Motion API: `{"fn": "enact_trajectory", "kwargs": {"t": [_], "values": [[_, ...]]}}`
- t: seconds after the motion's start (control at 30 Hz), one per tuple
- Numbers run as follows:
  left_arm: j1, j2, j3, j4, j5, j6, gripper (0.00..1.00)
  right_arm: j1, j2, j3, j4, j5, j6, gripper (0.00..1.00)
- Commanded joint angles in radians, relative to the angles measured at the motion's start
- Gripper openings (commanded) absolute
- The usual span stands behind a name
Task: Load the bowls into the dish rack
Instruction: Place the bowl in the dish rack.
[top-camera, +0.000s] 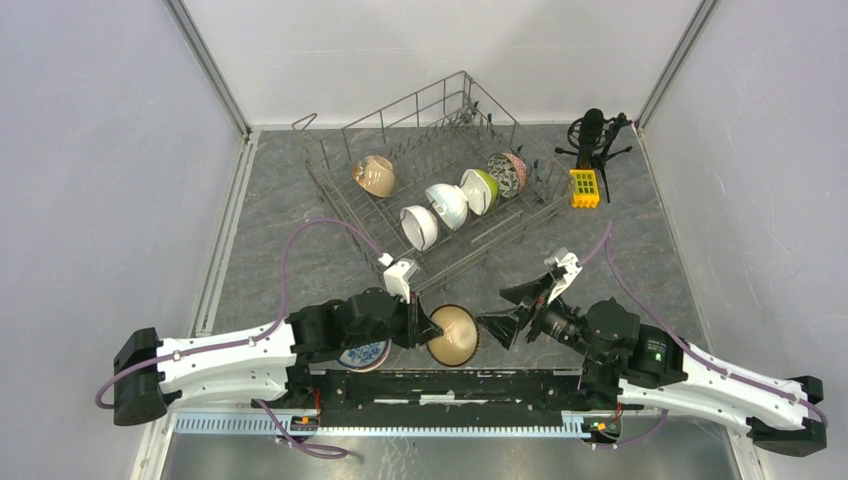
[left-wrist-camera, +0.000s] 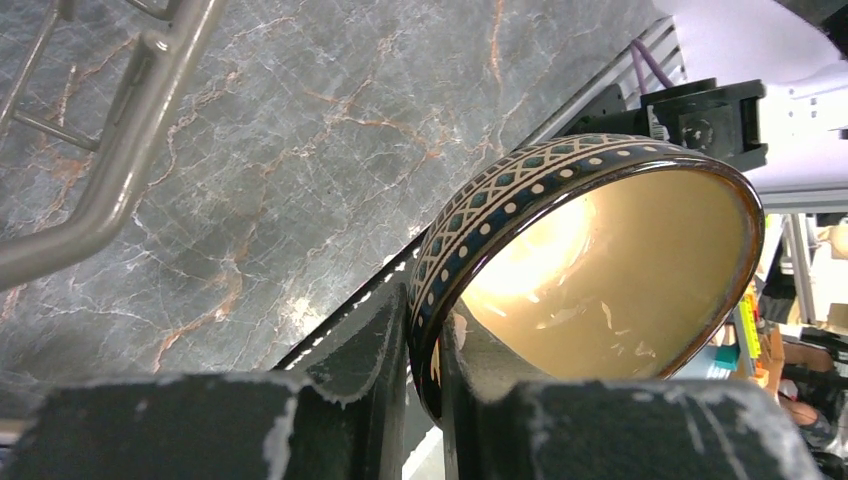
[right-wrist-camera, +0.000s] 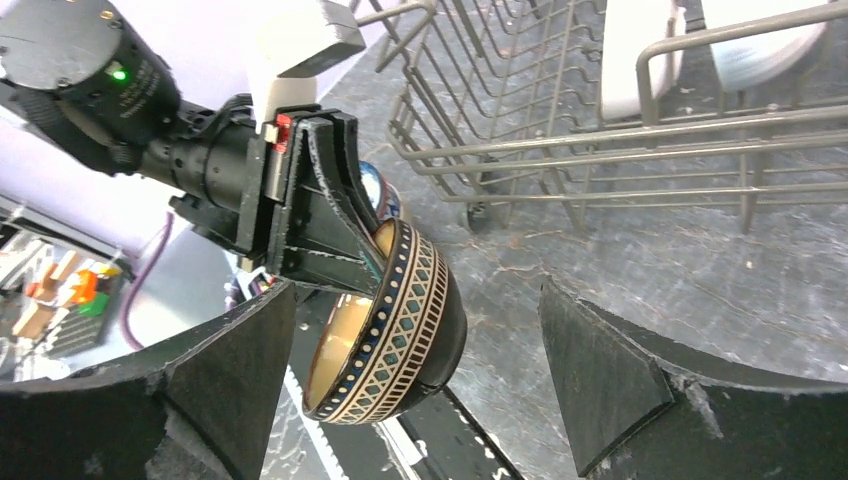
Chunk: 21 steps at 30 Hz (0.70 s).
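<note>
My left gripper (top-camera: 432, 328) is shut on the rim of a bowl (top-camera: 455, 335) with a tan inside and a dark patterned outside, held on edge above the table's near side. One finger (left-wrist-camera: 365, 350) is outside the rim and the other inside the bowl (left-wrist-camera: 600, 270). My right gripper (top-camera: 505, 312) stands open just right of it, with the bowl (right-wrist-camera: 400, 320) just beyond its spread fingertips and untouched. The dish rack (top-camera: 335, 190) holds several bowls on edge: tan (top-camera: 375, 175), white (top-camera: 420, 226), white (top-camera: 447, 204), lime green (top-camera: 479, 190), speckled (top-camera: 507, 173). A blue-and-white bowl (top-camera: 362, 355) lies under the left arm.
A black microphone on a tripod (top-camera: 593, 135) and a yellow block (top-camera: 584, 187) stand right of the rack. The rack's near wire wall (right-wrist-camera: 600, 150) is close behind the held bowl, and its corner (left-wrist-camera: 130, 150) shows in the left wrist view. White walls enclose the marble table.
</note>
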Motion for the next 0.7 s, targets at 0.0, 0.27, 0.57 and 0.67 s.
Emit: {"fn": "enact_trajectory", "kwargs": {"t": [0.0,0.27,0.57,0.67], "values": [[0.014,-0.075,0.004,0.234,-0.030,-0.050,0.02,0.008,-0.034,-0.022,0.107,-0.081,0.044,0.96],[0.014,-0.121,0.071,0.252,0.034,-0.005,0.02,0.008,-0.035,-0.022,0.174,-0.164,0.075,0.98],[0.014,-0.138,0.176,0.197,0.055,0.051,0.02,0.008,-0.033,-0.013,0.209,-0.199,0.102,0.98],[0.014,-0.133,0.204,0.169,0.042,0.072,0.02,0.007,-0.022,-0.006,0.228,-0.213,0.109,0.98]]}}
